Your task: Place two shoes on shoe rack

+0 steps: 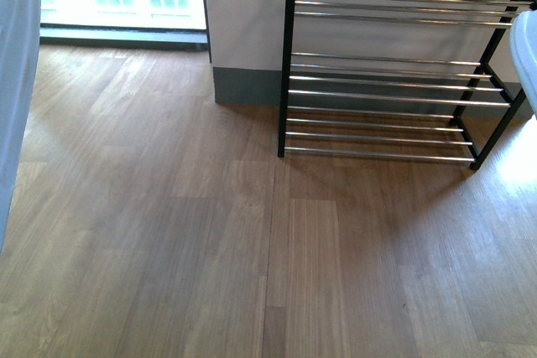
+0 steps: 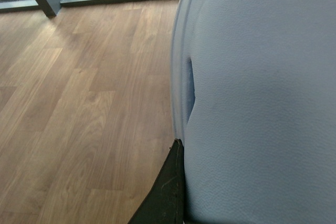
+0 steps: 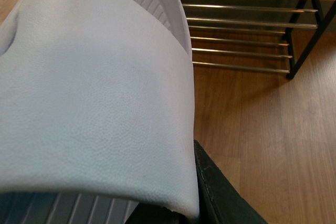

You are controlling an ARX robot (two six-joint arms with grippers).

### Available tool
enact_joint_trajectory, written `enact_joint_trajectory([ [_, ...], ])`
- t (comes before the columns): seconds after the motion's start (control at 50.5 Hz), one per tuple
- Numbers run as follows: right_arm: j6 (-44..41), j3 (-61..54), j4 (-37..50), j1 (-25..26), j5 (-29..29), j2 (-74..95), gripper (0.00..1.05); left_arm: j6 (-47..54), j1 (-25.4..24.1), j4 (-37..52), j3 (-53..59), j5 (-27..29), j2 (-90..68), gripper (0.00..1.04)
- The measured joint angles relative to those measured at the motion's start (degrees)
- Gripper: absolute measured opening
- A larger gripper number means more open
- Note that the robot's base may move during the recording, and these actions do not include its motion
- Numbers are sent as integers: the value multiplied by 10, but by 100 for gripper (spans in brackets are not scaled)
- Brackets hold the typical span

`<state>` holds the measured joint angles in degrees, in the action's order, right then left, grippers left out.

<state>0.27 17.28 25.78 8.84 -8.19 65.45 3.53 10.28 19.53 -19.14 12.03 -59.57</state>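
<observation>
Clamping slides (image 2: pixel 257 103) (image 3: pixel 94 93) — both jaws closed.

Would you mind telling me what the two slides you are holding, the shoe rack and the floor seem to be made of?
Left slide and right slide: probably soft rubber or foam, matte, with a fine pebbled grain. Shoe rack: black-painted metal frame, seemingly, with chrome-like rods showing bright reflections. Floor: wood-look planks with grain and seams; real wood or laminate is unclear.

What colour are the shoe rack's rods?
Shiny chrome silver rods; clearest in the front view.
</observation>
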Motion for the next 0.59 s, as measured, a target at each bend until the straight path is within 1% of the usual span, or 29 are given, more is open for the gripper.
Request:
enact_joint_trajectory([
  [0.594, 0, 0, 0, 0, 0, 0, 1, 0, 0, 0, 0, 0, 0, 2],
])
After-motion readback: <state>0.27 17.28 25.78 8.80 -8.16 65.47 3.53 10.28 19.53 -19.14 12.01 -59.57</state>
